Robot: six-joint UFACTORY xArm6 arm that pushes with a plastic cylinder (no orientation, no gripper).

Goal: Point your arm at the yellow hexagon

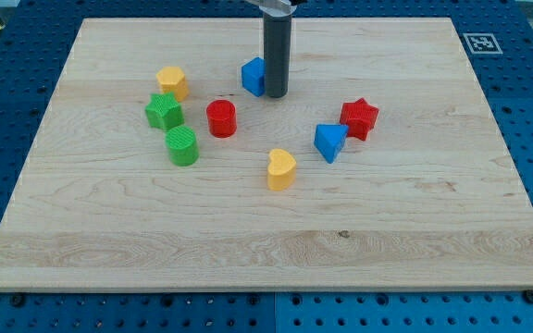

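Observation:
The yellow hexagon [172, 82] lies at the view's upper left of the wooden board. My tip [276, 94] stands near the top middle, touching or just beside the right side of a blue block [253, 76]. The tip is well to the right of the yellow hexagon, about a hundred pixels away. A green star [164, 112] sits just below the hexagon.
A red cylinder [221, 118] and a green cylinder [182, 146] lie left of centre. A yellow heart [281, 169] is at the middle. A blue triangular block [330, 141] and a red star [359, 118] lie to the right. The board [433, 231] lies on a blue perforated table.

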